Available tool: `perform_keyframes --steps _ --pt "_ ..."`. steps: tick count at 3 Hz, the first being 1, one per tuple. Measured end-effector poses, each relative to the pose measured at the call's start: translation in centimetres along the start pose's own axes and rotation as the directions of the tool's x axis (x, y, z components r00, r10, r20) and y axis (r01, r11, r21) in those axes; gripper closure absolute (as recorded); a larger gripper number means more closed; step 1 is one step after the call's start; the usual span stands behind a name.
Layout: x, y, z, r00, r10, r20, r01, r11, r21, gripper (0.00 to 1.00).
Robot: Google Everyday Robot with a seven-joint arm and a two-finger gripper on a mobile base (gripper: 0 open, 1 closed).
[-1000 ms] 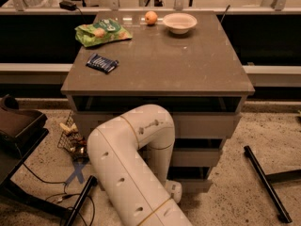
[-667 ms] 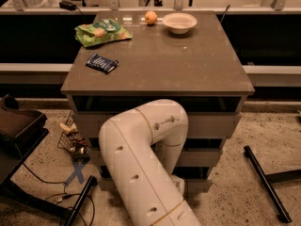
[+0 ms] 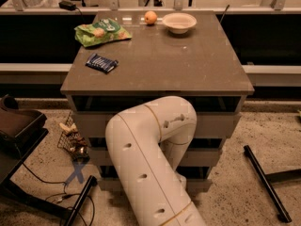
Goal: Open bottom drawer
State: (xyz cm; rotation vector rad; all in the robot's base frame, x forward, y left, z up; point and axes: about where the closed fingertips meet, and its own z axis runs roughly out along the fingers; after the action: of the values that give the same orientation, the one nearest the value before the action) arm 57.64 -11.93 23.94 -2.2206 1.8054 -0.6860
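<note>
The cabinet [image 3: 155,69] is a square block with a matte brown top and sharp, thin edges. Its front holds three flat, pale grey-beige drawers divided by dark slots. The bottom drawer [image 3: 201,186] is the lowest band, just above the speckled stone floor [image 3: 235,197]. Only its right and left ends show, and its handle is covered.

The arm [image 3: 150,164] is a fat, smooth, cream tube with small round holes. It rises from the near edge, bends in a rounded elbow against the top drawer and drops again. The gripper [image 3: 182,179] is low at the cabinet front by the bottom drawer, right of the forearm (it seems to be only a pale sliver there). I cannot tell whether it is released or clenched.

On the top, far left, a crinkled green bag [image 3: 101,32] lies beside a round orange [image 3: 150,17] and a shallow white bowl [image 3: 178,21]. A glossy blue packet [image 3: 101,62] lies nearer.

On the floor to the right, a black bar [image 3: 265,182] lies slantwise, apart from the cabinet. To the left, a wire basket [image 3: 73,140] stands just beside it.
</note>
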Motion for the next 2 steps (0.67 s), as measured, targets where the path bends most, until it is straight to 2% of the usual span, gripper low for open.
perform_keyframes --steps 2 --pt "-0.05 0.14 0.00 1.000 0.000 0.001 0.000 1.0000 -0.001 0.01"
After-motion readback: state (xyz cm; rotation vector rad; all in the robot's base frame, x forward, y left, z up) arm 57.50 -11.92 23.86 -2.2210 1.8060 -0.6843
